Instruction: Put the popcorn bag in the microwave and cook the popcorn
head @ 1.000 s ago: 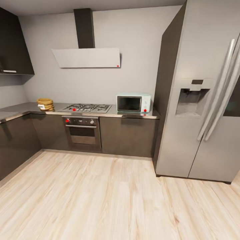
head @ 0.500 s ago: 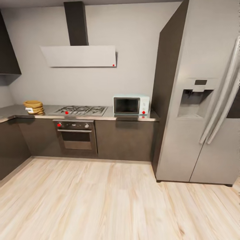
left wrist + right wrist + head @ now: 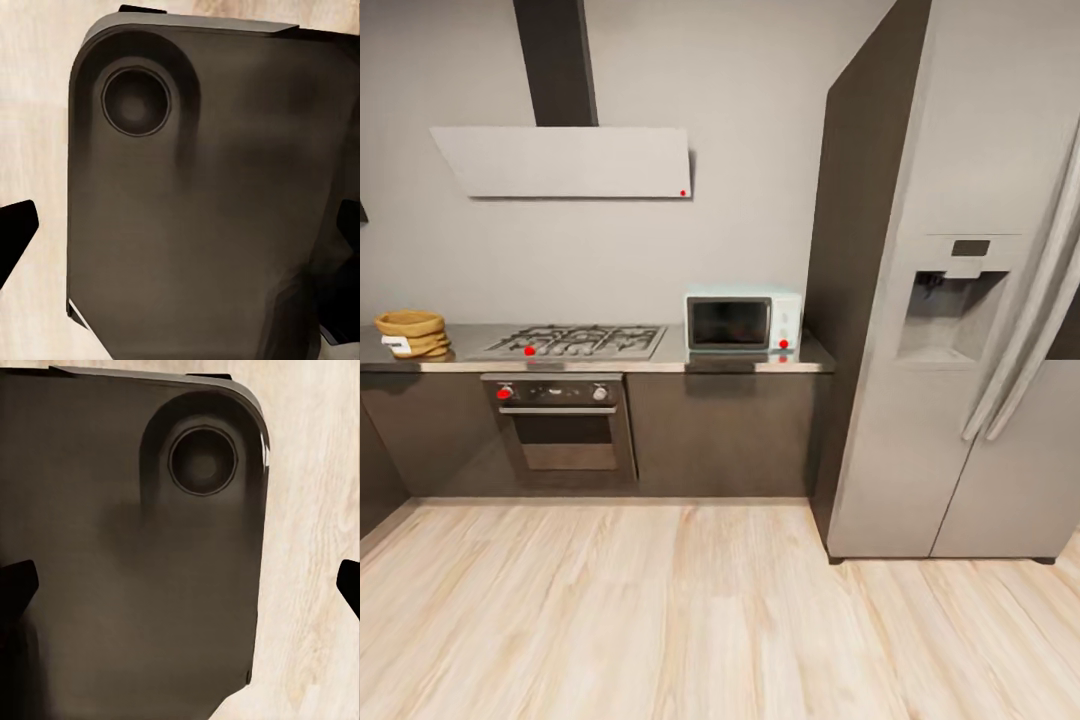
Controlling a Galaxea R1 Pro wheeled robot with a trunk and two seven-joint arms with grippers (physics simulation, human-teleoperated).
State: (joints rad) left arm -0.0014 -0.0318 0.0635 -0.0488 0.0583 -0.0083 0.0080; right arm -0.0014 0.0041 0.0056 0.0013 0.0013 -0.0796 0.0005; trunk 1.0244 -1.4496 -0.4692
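Approach step, nothing grasped yet. Popcorn bag [image 3: 412, 334] on the surface [image 3: 660, 358], far beyond the hob [image 3: 572, 341] from the microwave [image 3: 744, 320]. Fingers probably spread apart, empty. Next: closer to the bag.

Kitchen wall seen from across the wooden floor [image 3: 660, 610].

The popcorn bag [image 3: 412, 334] stands at the far left end of the grey countertop [image 3: 805, 358], beside the gas hob [image 3: 572, 342]. The mint-blue microwave [image 3: 743, 320] stands at the other end, its dark door closed, near the dark side panel of the tall steel fridge [image 3: 970, 300]. The built-in oven [image 3: 560, 425] is under the hob, and the white hood [image 3: 565, 162] hangs above it on the grey wall.
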